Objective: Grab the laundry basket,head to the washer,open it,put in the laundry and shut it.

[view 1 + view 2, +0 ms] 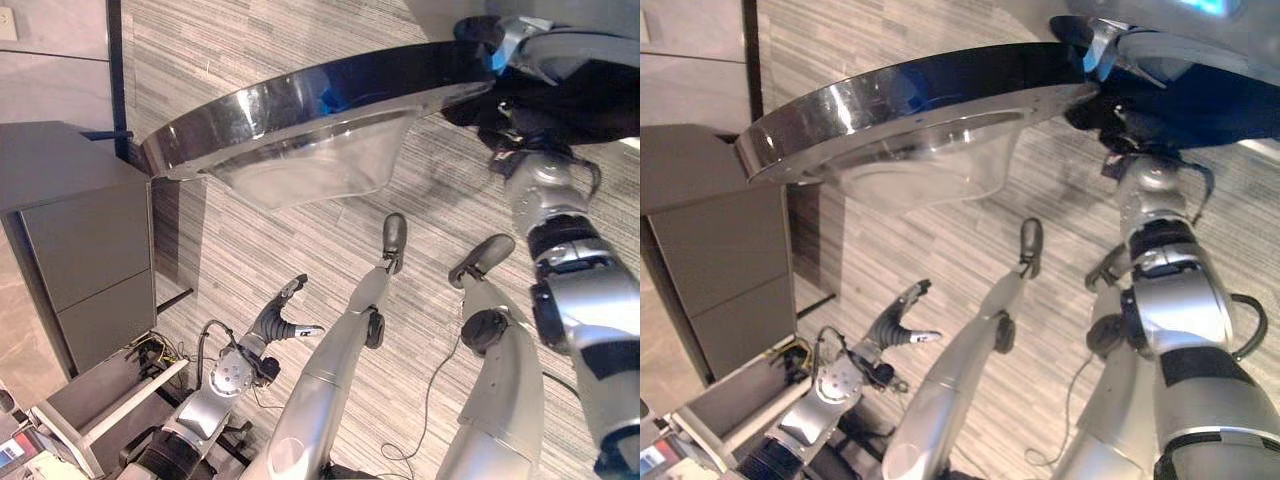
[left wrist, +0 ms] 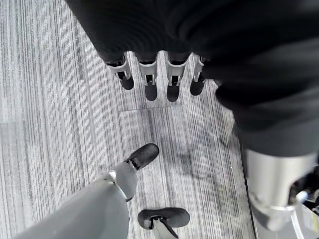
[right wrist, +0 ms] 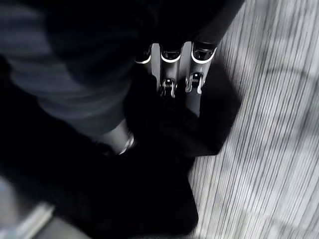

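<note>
Even indoor light on the striped floor (image 1: 300, 240). Bright glare bands along the washer door (image 1: 300, 120) rim. Right wrist view dim and motion-blurred, dark cloth (image 3: 149, 164) featureless. Soft shadows on the floor in the left wrist view.

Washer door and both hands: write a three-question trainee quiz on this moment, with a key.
1. True or false: the washer door is shut.
2. The left hand is: A) curled round a basket handle; B) open above the floor, holding nothing; C) pressed flat on the door.
3. What is the right hand buried in?

Key: 1 false, the door hangs wide open. 2 B, its fingers are straight. 3 dark laundry.
</note>
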Available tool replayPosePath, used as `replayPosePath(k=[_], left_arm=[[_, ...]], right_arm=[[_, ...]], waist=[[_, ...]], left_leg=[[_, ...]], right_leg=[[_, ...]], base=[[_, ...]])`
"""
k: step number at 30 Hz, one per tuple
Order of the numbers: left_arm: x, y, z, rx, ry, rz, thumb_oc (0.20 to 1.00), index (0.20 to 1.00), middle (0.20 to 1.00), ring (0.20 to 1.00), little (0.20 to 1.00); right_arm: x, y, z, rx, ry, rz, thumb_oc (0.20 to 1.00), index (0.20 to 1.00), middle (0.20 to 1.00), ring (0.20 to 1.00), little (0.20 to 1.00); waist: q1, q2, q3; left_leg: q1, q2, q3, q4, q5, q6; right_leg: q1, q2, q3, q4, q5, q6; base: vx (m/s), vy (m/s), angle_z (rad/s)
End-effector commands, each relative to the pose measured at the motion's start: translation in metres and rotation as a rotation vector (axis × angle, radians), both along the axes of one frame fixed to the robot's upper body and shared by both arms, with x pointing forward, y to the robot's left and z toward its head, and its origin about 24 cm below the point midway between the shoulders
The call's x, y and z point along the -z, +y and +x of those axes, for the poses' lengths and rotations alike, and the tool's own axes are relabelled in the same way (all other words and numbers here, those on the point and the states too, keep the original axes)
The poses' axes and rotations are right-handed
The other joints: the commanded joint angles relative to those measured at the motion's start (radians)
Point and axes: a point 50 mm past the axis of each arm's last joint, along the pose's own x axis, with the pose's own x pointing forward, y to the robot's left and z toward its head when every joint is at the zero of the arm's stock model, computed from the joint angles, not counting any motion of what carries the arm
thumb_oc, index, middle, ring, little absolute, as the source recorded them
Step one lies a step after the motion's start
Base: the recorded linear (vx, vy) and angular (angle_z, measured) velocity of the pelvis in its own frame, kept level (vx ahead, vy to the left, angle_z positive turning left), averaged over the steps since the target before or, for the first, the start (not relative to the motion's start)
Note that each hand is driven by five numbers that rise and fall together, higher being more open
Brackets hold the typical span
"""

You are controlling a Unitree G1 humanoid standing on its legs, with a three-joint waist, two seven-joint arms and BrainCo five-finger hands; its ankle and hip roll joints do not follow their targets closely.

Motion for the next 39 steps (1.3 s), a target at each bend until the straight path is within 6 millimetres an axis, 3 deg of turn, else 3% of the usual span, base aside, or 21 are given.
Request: replayPosePath(k=[1,3,7,11,14,20,24,30,34,35,36,37,38,39], left_arm=[[0.005,0.004,-0.008,0.011,0.008,0.026,1.000,1.000,1.000,1.000,1.000],[0.006,0.005,-0.008,0.005,0.011,0.027,1.000,1.000,1.000,1.000,1.000],[0.009,0.009,-0.008,-0.028,0.017,0.024,1.000,1.000,1.000,1.000,1.000],[0.013,0.014,-0.011,-0.028,0.037,0.033,1.000,1.000,1.000,1.000,1.000],[0.016,0.015,-0.013,-0.017,0.050,0.039,1.000,1.000,1.000,1.000,1.000],[0.023,0.023,-0.017,-0.016,0.095,0.067,1.000,1.000,1.000,1.000,1.000],[0.029,0.025,-0.024,0.012,0.133,0.092,1.000,1.000,1.000,1.000,1.000],[0.032,0.025,-0.027,0.035,0.151,0.108,1.000,1.000,1.000,1.000,1.000],[0.032,0.026,-0.030,0.048,0.161,0.094,1.000,1.000,1.000,1.000,1.000],[0.032,0.027,-0.031,0.050,0.161,0.097,1.000,1.000,1.000,1.000,1.000],[0.031,0.030,-0.030,0.045,0.160,0.100,1.000,1.000,1.000,1.000,1.000],[0.031,0.030,-0.030,0.045,0.160,0.100,1.000,1.000,1.000,1.000,1.000],[0.028,0.035,-0.027,0.035,0.162,0.100,1.000,1.000,1.000,1.000,1.000],[0.024,0.032,-0.023,0.031,0.146,0.089,1.000,1.000,1.000,1.000,1.000]], right_arm=[[-0.094,-0.028,-0.030,0.115,-0.368,-0.134,0.200,0.200,0.200,0.200,0.200],[-0.101,-0.033,-0.036,0.145,-0.407,-0.134,0.200,0.200,0.200,0.200,0.200],[-0.128,-0.055,-0.070,0.259,-0.624,-0.112,0.200,0.200,0.200,0.200,0.200],[-0.134,-0.072,-0.093,0.363,-0.712,-0.137,0.200,0.200,0.200,0.200,0.200],[-0.140,-0.080,-0.104,0.416,-0.744,-0.157,0.200,0.200,0.200,0.200,0.200],[-0.185,-0.087,-0.154,0.553,-0.962,-0.221,0.200,0.200,0.200,0.200,0.200],[-0.195,-0.095,-0.176,0.654,-1.002,-0.296,0.200,0.200,0.200,0.200,0.200],[-0.192,-0.095,-0.178,0.672,-0.994,-0.323,0.200,0.200,0.200,0.200,0.200],[-0.181,-0.102,-0.162,0.707,-0.812,-0.469,0.200,0.200,0.200,0.200,0.200],[-0.170,-0.109,-0.149,0.705,-0.680,-0.526,0.564,0.564,0.564,0.564,0.564],[-0.156,-0.115,-0.134,0.660,-0.555,-0.545,1.000,1.000,1.000,1.000,1.000],[-0.156,-0.115,-0.134,0.660,-0.555,-0.545,1.000,1.000,1.000,1.000,1.000],[-0.139,-0.125,-0.111,0.549,-0.333,-0.542,1.000,1.000,1.000,1.000,1.000],[-0.124,-0.108,-0.089,0.468,-0.282,-0.548,1.000,1.000,1.000,1.000,1.000]], waist=[[0.025,0.026,-0.013],[0.025,0.023,-0.016],[0.001,0.004,-0.042],[-0.009,-0.012,-0.072],[-0.011,-0.019,-0.085],[-0.027,-0.024,-0.115],[-0.049,-0.023,-0.125],[-0.069,-0.021,-0.131],[-0.066,-0.031,-0.127],[-0.061,-0.037,-0.127],[-0.057,-0.045,-0.122],[-0.057,-0.045,-0.122],[-0.068,-0.064,-0.114],[-0.086,-0.056,-0.107]], left_leg=[[-0.012,0.056,0.014,0.026,-0.025,-0.100],[-0.007,0.056,0.013,0.023,-0.025,-0.101],[0.024,0.058,0.015,0.013,-0.028,-0.102],[0.068,0.057,0.014,0.011,-0.037,-0.099],[0.098,0.058,0.017,0.007,-0.041,-0.097],[0.171,0.064,0.021,-0.026,-0.028,-0.105],[0.203,0.067,0.018,-0.035,-0.025,-0.112],[0.230,0.065,0.026,-0.035,-0.035,-0.103],[0.251,0.069,0.038,-0.039,-0.036,-0.097],[0.254,0.071,0.041,-0.042,-0.034,-0.095],[0.255,0.076,0.043,-0.044,-0.033,-0.095],[0.255,0.076,0.043,-0.044,-0.033,-0.095],[0.254,0.087,0.058,-0.045,-0.032,-0.095],[0.261,0.092,0.062,-0.049,-0.030,-0.094]], right_leg=[[0.112,0.018,0.037,-0.147,0.017,0.169],[0.119,0.019,0.033,-0.153,0.018,0.169],[0.158,0.023,0.036,-0.177,0.019,0.168],[0.210,0.027,0.038,-0.202,0.021,0.167],[0.245,0.032,0.040,-0.221,0.025,0.170],[0.316,0.047,0.036,-0.246,0.019,0.172],[0.345,0.051,0.028,-0.236,0.002,0.164],[0.354,0.051,0.047,-0.223,-0.003,0.163],[0.361,0.053,0.055,-0.226,0.001,0.164],[0.359,0.054,0.056,-0.226,0.003,0.164],[0.357,0.056,0.059,-0.226,0.006,0.163],[0.357,0.056,0.059,-0.226,0.006,0.163],[0.353,0.066,0.067,-0.236,0.013,0.158],[0.359,0.079,0.075,-0.252,0.020,0.153]], base=[[-0.01,0.007,0.13],[0.00,0.004,0.04],[0.00,0.000,0.00],[0.01,0.009,-0.03],[0.01,0.013,-0.07],[0.02,-0.021,-0.14],[0.02,-0.048,-0.03],[0.00,0.002,-0.03],[0.00,-0.001,-0.03],[-0.03,-0.032,-0.01],[0.00,0.000,0.00],[-0.05,-0.068,0.00],[-0.04,-0.068,-0.01],[-0.04,-0.070,-0.02]])
